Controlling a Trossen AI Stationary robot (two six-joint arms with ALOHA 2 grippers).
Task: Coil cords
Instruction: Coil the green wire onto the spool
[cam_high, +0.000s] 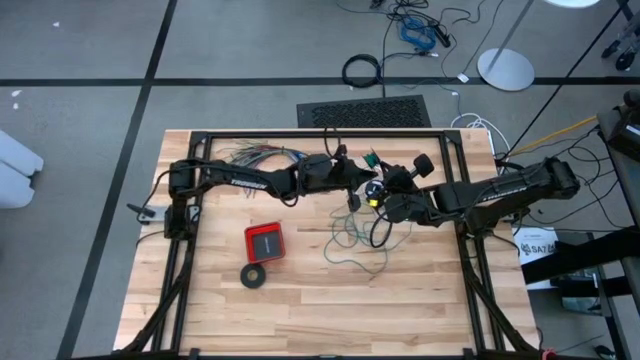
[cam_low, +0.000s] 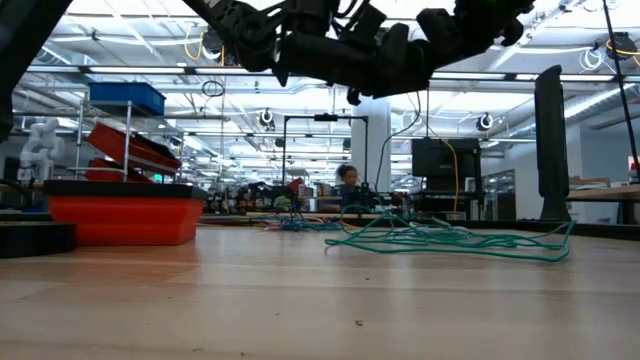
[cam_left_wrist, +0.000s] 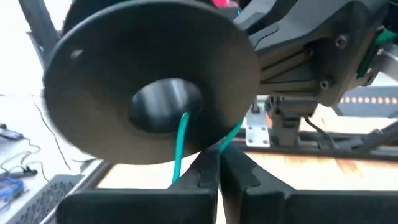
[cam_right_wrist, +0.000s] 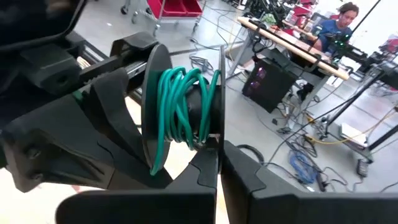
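On the left of the wooden bench (cam_high: 300, 300) lie a red box (cam_high: 264, 241) and a black tape ring (cam_high: 254, 276). Above the bench's middle, the left hand (cam_high: 352, 180) and right hand (cam_high: 378, 190) meet, the right closed on a black spool (cam_right_wrist: 180, 112) carrying several turns of teal wire (cam_right_wrist: 180, 106), the left pinching the wire. Winding looks partly done (a loose tangle (cam_high: 355, 240) remains below), so next likely calls for more turns while guiding slack.

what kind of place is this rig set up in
Most likely a big open robotics lab or workshop. The low view shows a long hall with ceiling lights and shelves of red bins. The right wrist view shows a person at a cluttered workbench, with cables on the floor.
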